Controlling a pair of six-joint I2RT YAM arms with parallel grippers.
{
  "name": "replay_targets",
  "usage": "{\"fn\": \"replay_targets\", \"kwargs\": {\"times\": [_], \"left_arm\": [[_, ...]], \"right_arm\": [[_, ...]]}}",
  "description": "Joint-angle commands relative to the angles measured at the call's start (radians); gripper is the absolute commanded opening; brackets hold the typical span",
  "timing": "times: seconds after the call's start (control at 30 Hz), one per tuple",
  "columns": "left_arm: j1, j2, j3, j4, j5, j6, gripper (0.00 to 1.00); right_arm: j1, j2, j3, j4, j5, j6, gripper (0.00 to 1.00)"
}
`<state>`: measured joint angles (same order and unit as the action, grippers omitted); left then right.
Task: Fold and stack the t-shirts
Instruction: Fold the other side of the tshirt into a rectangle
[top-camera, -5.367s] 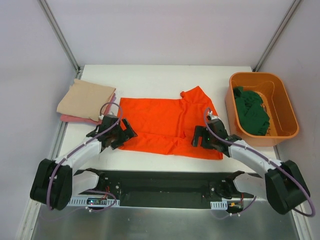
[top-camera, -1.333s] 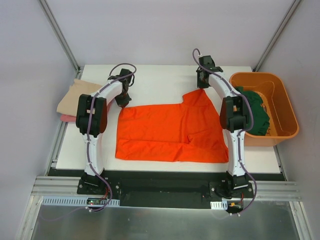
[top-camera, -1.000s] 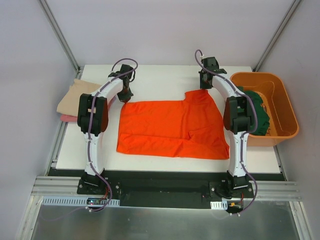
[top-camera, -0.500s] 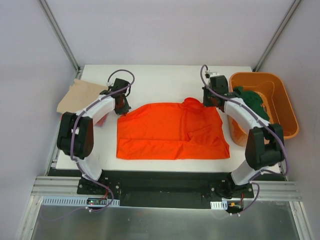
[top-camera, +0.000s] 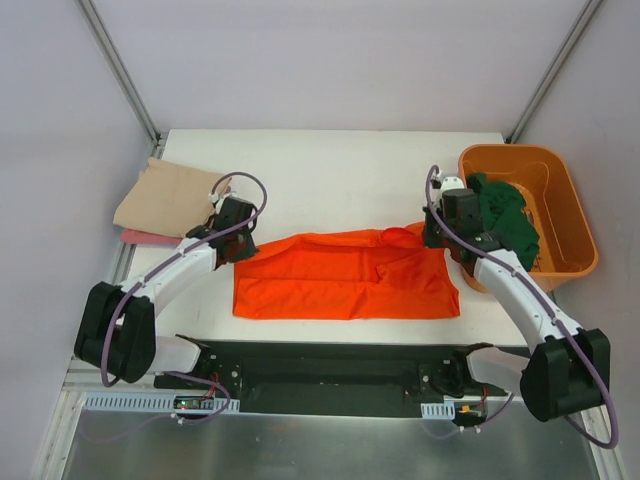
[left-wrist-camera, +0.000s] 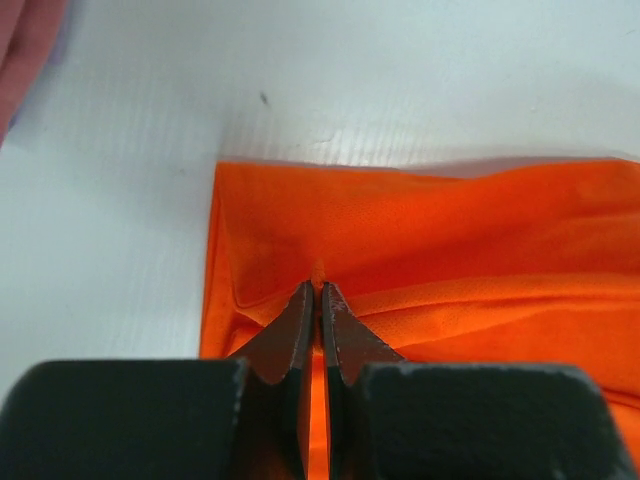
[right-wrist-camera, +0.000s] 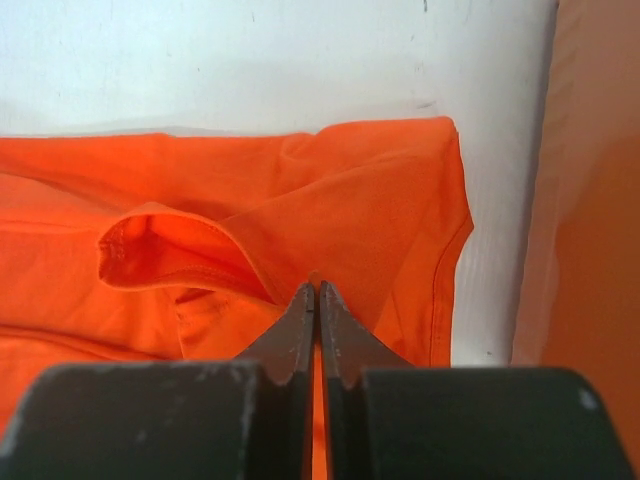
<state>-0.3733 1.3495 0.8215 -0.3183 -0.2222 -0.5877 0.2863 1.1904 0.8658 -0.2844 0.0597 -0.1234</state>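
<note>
The bright orange t-shirt (top-camera: 345, 280) lies across the near middle of the table, its far edge doubled over toward me. My left gripper (top-camera: 240, 250) is shut on the shirt's far left corner; in the left wrist view the cloth (left-wrist-camera: 430, 240) is pinched between the closed fingertips (left-wrist-camera: 318, 292). My right gripper (top-camera: 435, 240) is shut on the far right corner beside the sleeve (right-wrist-camera: 180, 250), with orange cloth (right-wrist-camera: 380, 200) caught in the tips (right-wrist-camera: 316, 290). A folded beige t-shirt (top-camera: 170, 195) rests on a pink one (top-camera: 150, 238) at the left. A dark green t-shirt (top-camera: 505, 220) lies in the bin.
The rigid orange plastic bin (top-camera: 580, 215) stands at the right edge of the table, close beside my right wrist; its wall (right-wrist-camera: 595, 200) fills the right of the right wrist view. White tabletop (top-camera: 330, 170) stretches behind the orange shirt.
Both grippers have pulled the orange shirt's far edge from the back of the table toward me, folding it over the near half. The arms have drawn back and the grippers have risen.
</note>
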Motion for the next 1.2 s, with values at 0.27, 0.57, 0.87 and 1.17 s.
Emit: {"fn": "replay_targets", "kwargs": {"times": [0.27, 0.57, 0.87, 1.17], "left_arm": [[-0.009, -0.105, -0.116, 0.041, -0.049, -0.031, 0.00], [-0.009, -0.122, -0.150, 0.041, -0.049, -0.052, 0.18], [-0.010, -0.280, -0.150, 0.019, 0.012, -0.077, 0.99], [-0.064, -0.159, -0.029, 0.068, 0.201, -0.063, 0.99]], "right_arm": [[0.002, -0.117, -0.151, 0.004, 0.017, 0.025, 0.00], [0.004, -0.158, -0.229, -0.013, 0.012, 0.077, 0.07], [0.028, -0.480, -0.301, -0.154, -0.159, 0.070, 0.58], [0.033, -0.384, -0.283, 0.085, -0.392, 0.177, 0.96]]}}
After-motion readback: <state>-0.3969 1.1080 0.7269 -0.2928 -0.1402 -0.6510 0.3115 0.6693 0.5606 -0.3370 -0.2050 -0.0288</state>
